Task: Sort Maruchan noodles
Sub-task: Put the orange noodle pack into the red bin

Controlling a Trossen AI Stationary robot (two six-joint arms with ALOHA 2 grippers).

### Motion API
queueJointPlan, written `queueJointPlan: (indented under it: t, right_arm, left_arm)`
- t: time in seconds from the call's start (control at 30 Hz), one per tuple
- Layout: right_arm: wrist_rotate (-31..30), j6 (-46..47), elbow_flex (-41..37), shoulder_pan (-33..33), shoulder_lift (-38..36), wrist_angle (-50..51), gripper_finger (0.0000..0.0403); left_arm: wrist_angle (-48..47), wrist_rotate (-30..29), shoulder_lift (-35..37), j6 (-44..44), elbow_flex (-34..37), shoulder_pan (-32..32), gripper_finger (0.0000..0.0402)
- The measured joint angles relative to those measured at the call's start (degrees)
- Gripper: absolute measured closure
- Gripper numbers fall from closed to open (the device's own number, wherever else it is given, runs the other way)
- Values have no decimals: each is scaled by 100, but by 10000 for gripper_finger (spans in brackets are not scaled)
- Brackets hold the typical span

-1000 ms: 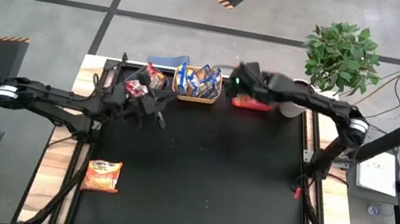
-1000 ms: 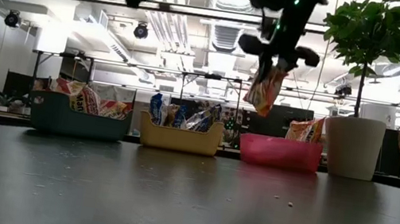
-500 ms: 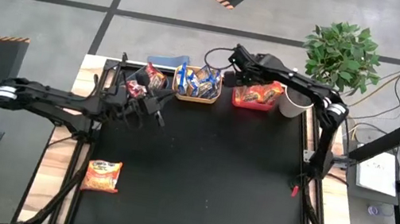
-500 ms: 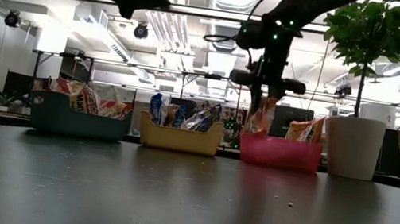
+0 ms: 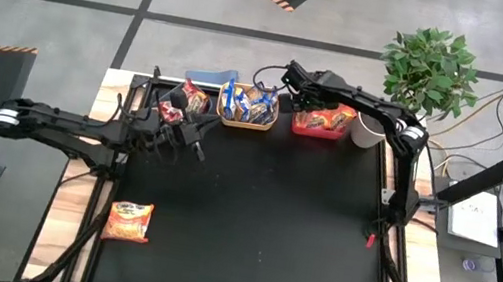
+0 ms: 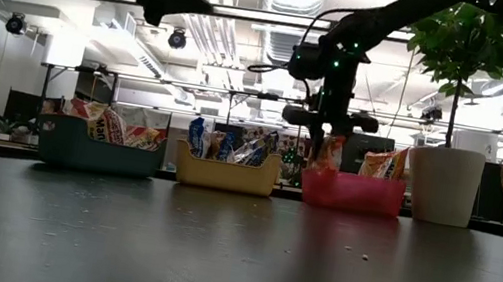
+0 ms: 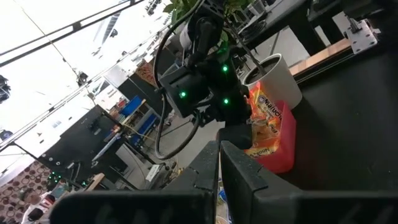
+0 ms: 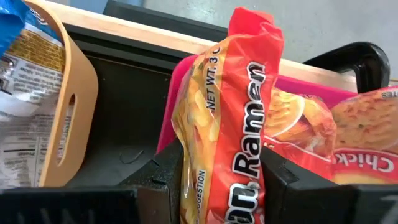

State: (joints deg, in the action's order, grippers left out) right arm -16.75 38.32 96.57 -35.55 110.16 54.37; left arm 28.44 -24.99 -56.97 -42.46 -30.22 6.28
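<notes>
My right gripper (image 6: pixel 331 133) hangs over the left end of the red bin (image 6: pixel 355 193), shut on an orange-red Maruchan noodles packet (image 8: pixel 227 124). More packets lie in the red bin, in the yellow bin (image 5: pixel 247 118) and in the blue bin (image 6: pixel 98 152). One packet (image 5: pixel 128 221) lies flat on the table's near left part. My left gripper (image 5: pixel 198 145) floats shut and empty above the table in front of the blue bin. My right gripper pinches the packet between its two fingers (image 8: pixel 163 177), one on each side, at the packet's upper end (image 8: pixel 217 180). The fingers come from above, slanting steeply down. The packet hangs below them, its lower end (image 6: pixel 327 163) dipping behind the red bin's wall.
A white pot with a green plant (image 5: pixel 429 73) stands just right of the red bin. The three bins line the far edge. The black mat (image 5: pixel 259 223) in the middle is bare apart from a few crumbs.
My right gripper has gone down and a little toward the table's left over the red bin, tipping steeper. The packet, which hung high and clear above the bin, now dips its lower end into the bin's left end.
</notes>
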Motion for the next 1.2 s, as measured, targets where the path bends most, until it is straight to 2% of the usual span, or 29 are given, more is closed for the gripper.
queueJointPlan:
  t: [0.23, 0.5, 0.9, 1.2]
  right_arm:
    - [-93, -108, 21, 4, 289, -289, 285]
    - [-145, -150, 3, 4, 262, -351, 284]
    - [-351, -412, 303, 153, 180, -359, 228]
    - [-409, -528, 320, 153, 53, -117, 223]
  left_arm:
    - [23, 2, -2, -4, 0, 0, 400]
    - [29, 4, -2, -33, 0, 0, 400]
    - [29, 7, -4, -52, 0, 0, 400]
    - [26, 9, -4, -52, 0, 0, 400]
